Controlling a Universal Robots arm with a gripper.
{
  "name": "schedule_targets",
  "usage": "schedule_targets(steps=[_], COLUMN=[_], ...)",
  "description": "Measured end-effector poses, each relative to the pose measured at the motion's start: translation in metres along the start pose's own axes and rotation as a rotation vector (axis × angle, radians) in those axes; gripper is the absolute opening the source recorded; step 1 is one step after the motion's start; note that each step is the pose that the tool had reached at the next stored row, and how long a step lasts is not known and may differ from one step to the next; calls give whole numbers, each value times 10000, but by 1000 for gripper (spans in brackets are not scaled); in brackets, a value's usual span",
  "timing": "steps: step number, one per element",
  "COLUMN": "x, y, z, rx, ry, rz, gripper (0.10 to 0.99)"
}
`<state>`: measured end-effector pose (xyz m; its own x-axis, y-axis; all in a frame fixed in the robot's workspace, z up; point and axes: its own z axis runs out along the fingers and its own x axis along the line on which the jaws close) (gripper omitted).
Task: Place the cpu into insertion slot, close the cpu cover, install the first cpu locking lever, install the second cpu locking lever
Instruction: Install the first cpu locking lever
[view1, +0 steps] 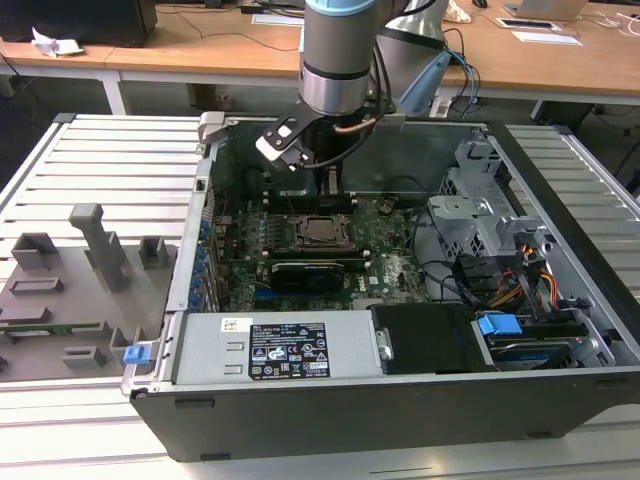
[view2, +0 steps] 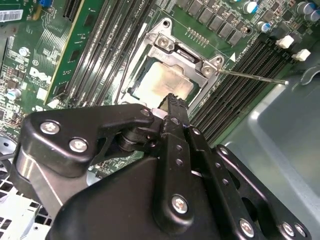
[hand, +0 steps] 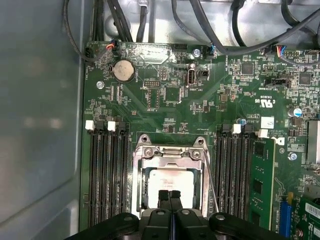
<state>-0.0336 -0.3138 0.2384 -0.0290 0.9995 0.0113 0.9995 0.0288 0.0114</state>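
The cpu (hand: 172, 181) lies in the insertion slot (view1: 322, 232) on the green motherboard, its silver face (view2: 162, 82) showing through the window of the cpu cover (hand: 170, 152). The cover (view2: 192, 62) lies flat over the chip. A thin wire locking lever (view2: 250, 76) sticks out sideways from the socket's corner, and another (hand: 210, 180) runs along the socket's side. My gripper (hand: 170, 196) hangs just above the near edge of the chip, its black fingertips (view2: 175, 102) pressed together with nothing between them. In the exterior view the gripper (view1: 330, 185) is inside the open case, above the socket.
Long black memory slots (hand: 105, 175) flank the socket on both sides. A black card (view1: 312, 270) sits in front of the socket. The case also holds a drive cage (view1: 480, 200), cable bundles (view1: 500, 285) and a power supply (view1: 280, 350). Grey fixtures (view1: 90, 250) stand on the exterior view's left.
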Motion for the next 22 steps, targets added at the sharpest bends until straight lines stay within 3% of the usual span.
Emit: schedule_targets(steps=[12,16,22], x=[4,4,4], y=[4,4,4], z=[-330,-332,-332], rx=[5,6,6], ry=[-195,-193,-191], rz=[-5,-403,-566], gripper=[110,110,110])
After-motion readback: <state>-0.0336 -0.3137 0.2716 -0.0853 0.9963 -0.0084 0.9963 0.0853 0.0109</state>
